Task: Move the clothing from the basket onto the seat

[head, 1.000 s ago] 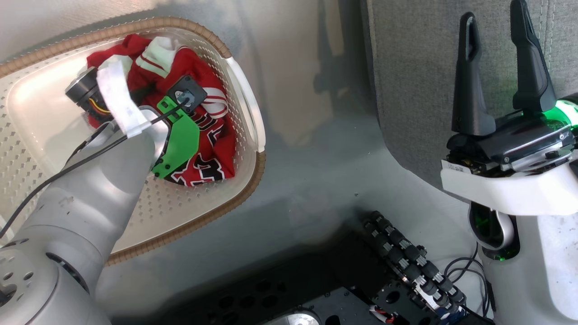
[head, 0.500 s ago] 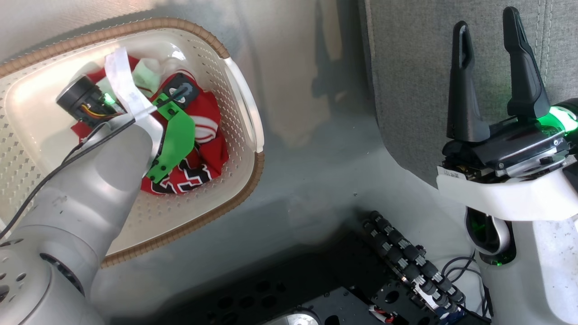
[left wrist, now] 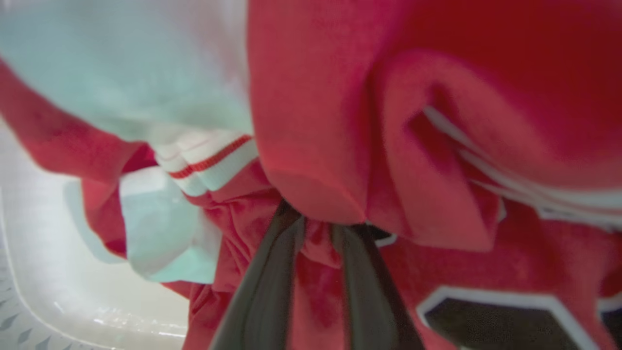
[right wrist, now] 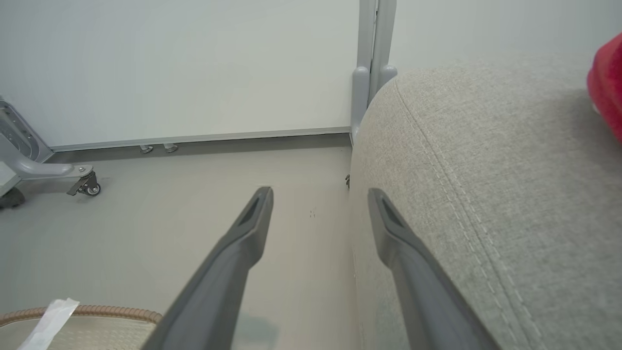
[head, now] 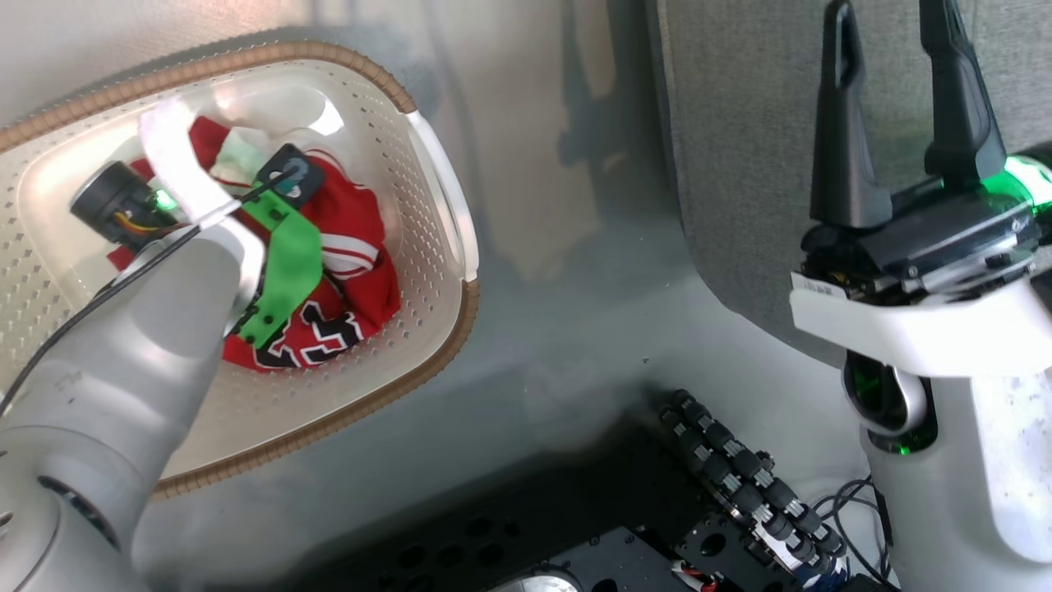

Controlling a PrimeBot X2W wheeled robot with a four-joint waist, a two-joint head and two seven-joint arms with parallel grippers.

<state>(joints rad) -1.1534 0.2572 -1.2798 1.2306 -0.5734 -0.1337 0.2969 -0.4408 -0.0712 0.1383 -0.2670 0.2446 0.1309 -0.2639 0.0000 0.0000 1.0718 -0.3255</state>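
Your left gripper (left wrist: 318, 227) is clamped on just a fold of the clothing (left wrist: 311, 121), so a fast lift could let it slip into the basket (head: 449, 193).

**Basket** (head: 246, 56), left of head view: cream plastic walls, perforated and smooth, glossy where the light falls. The rim is a brown woven strip, ribbed and matt.

**Clothing** (head: 353, 247), inside the basket: red cloth, soft and matt. It has ribbed white knit trim, and the black-and-white numerals look flatter and smoother than the cloth.

**Seat** (head: 740, 148), upper right: grey woven upholstery, coarse-grained and matt, with stitched seams.

**Floor** (head: 559, 312), centre: grey, smooth, faintly reflective.

**Right gripper** (head: 886, 12), right edge: fingers of dark plastic, smooth with a satin finish.

**Left forearm** (head: 123, 345), lower left: pale grey shell, smooth with a soft sheen. It carries a green bracket (head: 288, 271) of smooth plastic.
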